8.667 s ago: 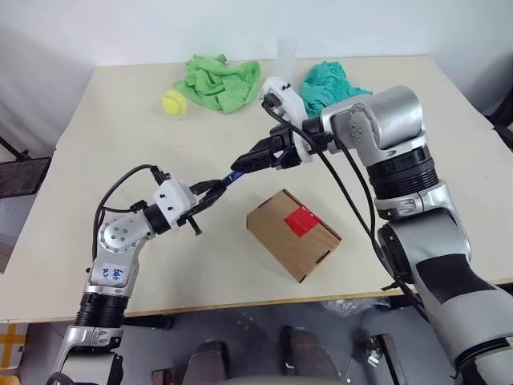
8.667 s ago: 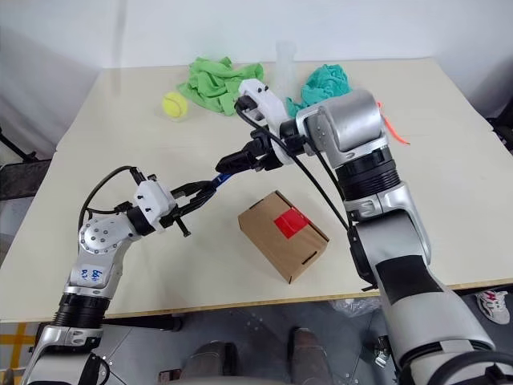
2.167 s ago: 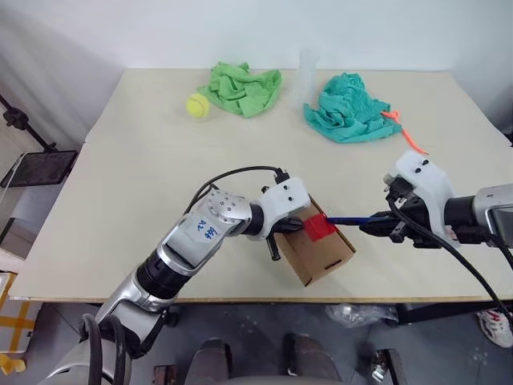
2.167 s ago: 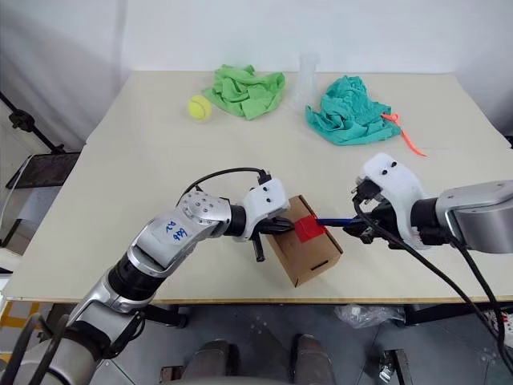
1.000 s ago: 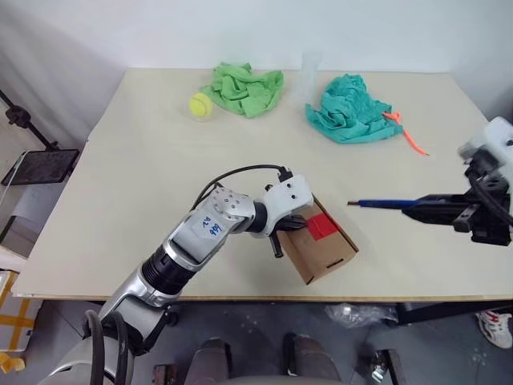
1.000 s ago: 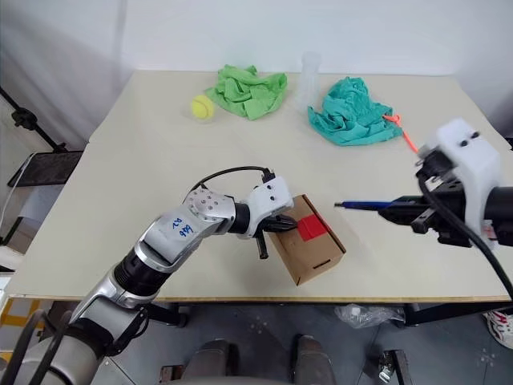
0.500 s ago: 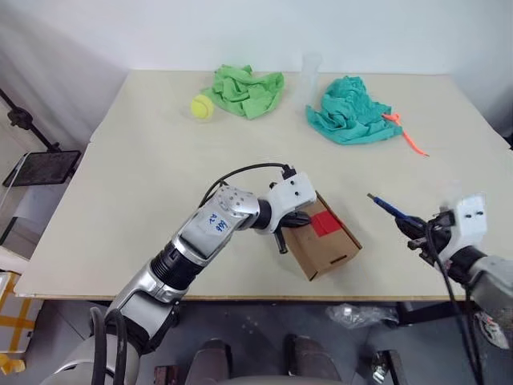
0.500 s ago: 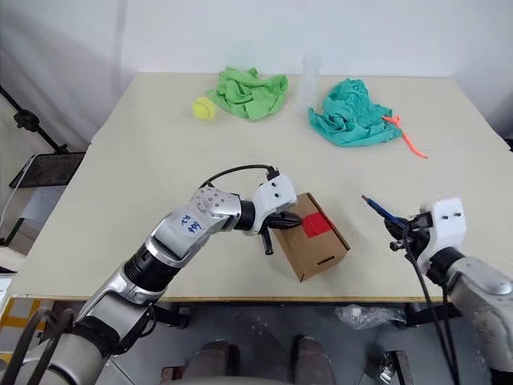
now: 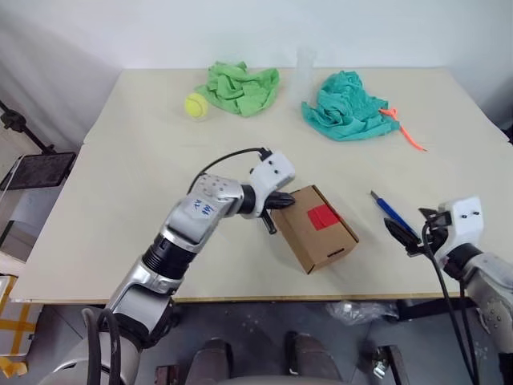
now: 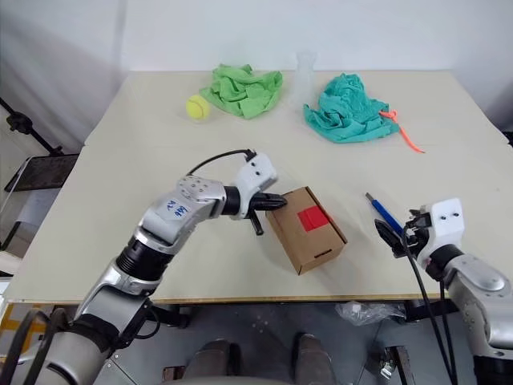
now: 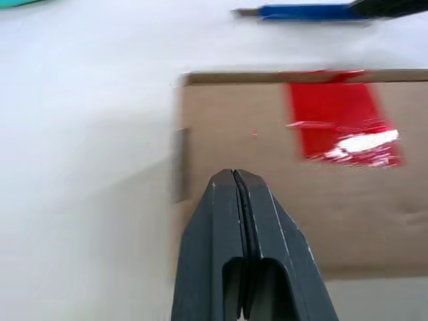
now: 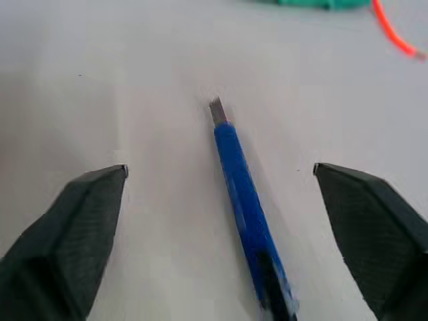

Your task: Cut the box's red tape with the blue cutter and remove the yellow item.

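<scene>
Table (image 9: 144,160): right claw (image 12: 221,234) spread around blue cutter (image 12: 244,200); left claw (image 11: 239,200) pressed together beside box (image 9: 317,227).

Silver arms, white wrist housings, black cables, black jaws, blue handwritten marking

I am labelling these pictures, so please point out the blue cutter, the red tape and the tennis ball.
blue cutter (image 12: 242,194): right wrist view, middle of its blue body.
red tape (image 10: 313,218): right eye view, centre of the red patch.
tennis ball (image 9: 195,104): left eye view, centre of the ball.
</scene>
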`<action>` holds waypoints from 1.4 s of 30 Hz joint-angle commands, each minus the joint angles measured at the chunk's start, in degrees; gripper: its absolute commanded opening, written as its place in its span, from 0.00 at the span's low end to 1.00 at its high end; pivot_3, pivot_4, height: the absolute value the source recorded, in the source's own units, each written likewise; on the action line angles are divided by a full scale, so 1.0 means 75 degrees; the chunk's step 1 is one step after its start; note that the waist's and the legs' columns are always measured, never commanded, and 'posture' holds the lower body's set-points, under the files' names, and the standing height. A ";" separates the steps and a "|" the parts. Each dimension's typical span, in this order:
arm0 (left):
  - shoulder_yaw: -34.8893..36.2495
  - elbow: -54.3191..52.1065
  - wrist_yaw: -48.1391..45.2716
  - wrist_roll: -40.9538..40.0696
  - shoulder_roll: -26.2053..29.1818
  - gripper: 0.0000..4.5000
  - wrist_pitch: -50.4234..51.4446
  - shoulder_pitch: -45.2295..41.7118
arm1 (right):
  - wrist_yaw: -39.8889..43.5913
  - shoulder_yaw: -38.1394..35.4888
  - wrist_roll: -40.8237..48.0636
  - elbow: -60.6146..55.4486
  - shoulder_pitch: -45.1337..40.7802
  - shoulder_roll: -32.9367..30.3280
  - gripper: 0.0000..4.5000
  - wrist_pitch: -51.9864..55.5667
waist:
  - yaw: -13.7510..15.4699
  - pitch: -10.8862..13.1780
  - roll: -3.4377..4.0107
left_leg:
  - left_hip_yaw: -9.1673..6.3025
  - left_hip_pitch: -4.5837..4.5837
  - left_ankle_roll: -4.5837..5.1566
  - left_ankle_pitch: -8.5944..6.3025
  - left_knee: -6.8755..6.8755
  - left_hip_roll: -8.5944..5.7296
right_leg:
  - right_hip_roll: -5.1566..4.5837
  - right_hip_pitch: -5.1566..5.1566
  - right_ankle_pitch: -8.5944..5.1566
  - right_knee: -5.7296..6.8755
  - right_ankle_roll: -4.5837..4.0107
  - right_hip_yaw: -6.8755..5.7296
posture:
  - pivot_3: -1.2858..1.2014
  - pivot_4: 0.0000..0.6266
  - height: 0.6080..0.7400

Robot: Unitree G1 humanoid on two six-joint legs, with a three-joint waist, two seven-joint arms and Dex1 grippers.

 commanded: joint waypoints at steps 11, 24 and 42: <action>0.0751 -0.0696 -0.1069 -0.0944 0.1307 0.00 0.0574 0.0466 | 0.1008 0.1492 -0.0076 -0.0425 -0.2752 -0.0892 0.72 0.1738 | -0.0035 0.0006 -0.0006 | 0.0013 -0.0021 0.0001 -0.0001 -0.0003 0.0001 | 0.0005 -0.0049 -0.0004 0.0032 -0.0006 0.0015 | 0.52 0.24 1.00; 0.0053 -0.1468 -0.0131 -0.0773 0.0578 0.00 0.0859 0.1627 | 0.2710 0.3601 -0.0987 0.0513 -0.3826 -0.0765 0.01 0.1922 | 0.0030 0.0007 -0.0007 | 0.0012 -0.0096 -0.0004 0.0002 0.0019 0.0000 | 0.0005 -0.0093 0.0005 0.0042 0.0010 0.0012 | 0.52 0.24 1.00; 0.0209 0.0421 0.0542 -0.0080 -0.0276 0.00 -0.0486 0.0887 | 0.2386 0.3494 -0.0832 -0.0692 -0.3909 -0.0155 0.01 0.3469 | 0.0019 0.0007 -0.0007 | 0.0009 -0.0070 -0.0020 0.0012 0.0021 0.0001 | 0.0006 -0.0092 0.0002 0.0071 0.0003 0.0011 | 0.52 0.24 1.00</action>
